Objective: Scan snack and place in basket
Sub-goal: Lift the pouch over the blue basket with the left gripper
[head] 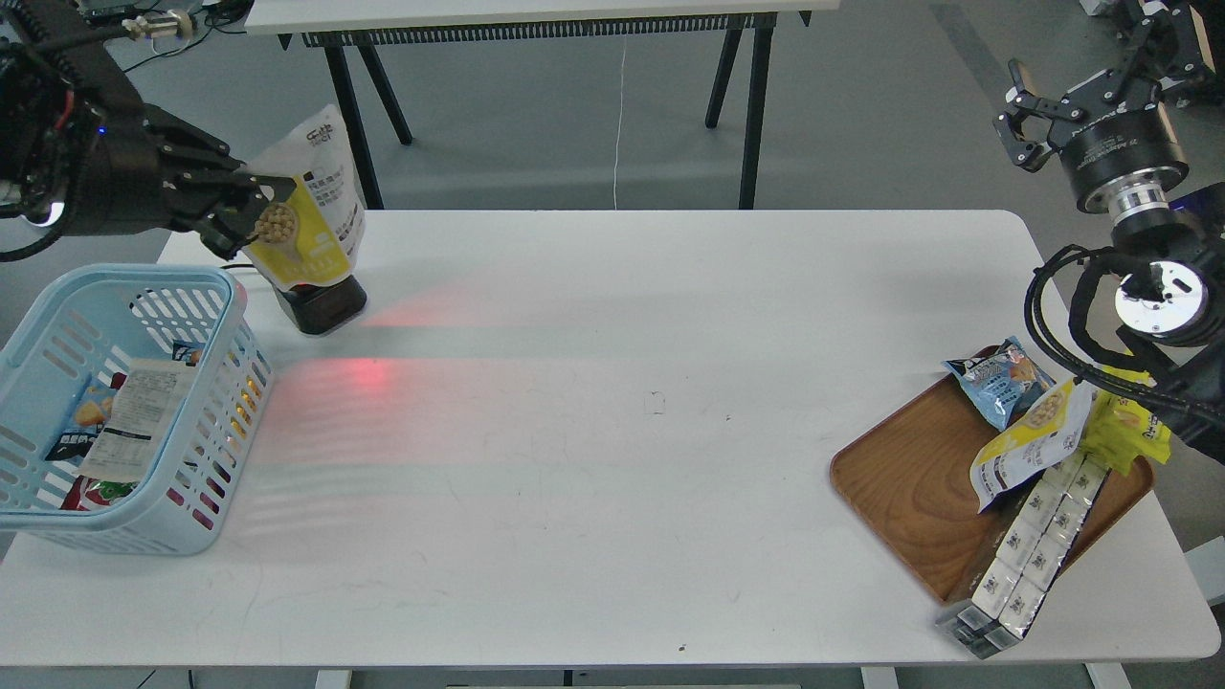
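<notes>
My left gripper is shut on the snack, a yellow and white pouch with a round picture of beige balls. It holds the pouch upright in the air at the table's far left, above the black scanner and just right of the basket's far end. The basket, light blue with slotted sides, stands at the left edge with several packets inside. My right gripper is raised off the table's far right corner, fingers apart and empty.
A brown wooden tray at the front right holds a blue packet, a second yellow and white pouch, a bright yellow pack and a long box. Red scanner light falls on the table.
</notes>
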Robot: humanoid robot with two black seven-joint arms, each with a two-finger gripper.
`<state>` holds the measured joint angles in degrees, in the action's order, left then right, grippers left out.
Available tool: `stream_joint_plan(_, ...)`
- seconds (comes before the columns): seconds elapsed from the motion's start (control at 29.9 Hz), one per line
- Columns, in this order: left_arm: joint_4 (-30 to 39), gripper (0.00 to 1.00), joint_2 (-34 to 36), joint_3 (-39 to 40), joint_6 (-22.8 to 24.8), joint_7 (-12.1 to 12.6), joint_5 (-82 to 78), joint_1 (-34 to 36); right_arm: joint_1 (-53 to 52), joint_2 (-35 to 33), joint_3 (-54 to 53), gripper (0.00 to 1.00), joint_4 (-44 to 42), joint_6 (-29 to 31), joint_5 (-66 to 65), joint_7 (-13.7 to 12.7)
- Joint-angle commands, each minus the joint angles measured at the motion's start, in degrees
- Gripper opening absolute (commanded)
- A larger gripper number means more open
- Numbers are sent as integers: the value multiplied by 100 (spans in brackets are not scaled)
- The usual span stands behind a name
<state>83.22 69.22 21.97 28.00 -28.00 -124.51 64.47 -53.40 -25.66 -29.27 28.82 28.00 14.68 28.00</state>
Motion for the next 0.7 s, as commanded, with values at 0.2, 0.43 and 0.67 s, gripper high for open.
stream_joint_plan(0.2, -51, 0, 1066, -306, 0, 0, 920, -102, 14, 43, -9, 99, -61, 0, 0, 0)
stream_joint_plan(0.43, -192, 0, 1497, -587, 0, 0, 929, -110, 14, 43, -9, 99, -70, 0, 0, 0)
stream_joint_plan(0.67, -192, 0, 1621, -887, 0, 0, 1016, -110, 14, 43, 0, 99, -114, 0, -9, 0)
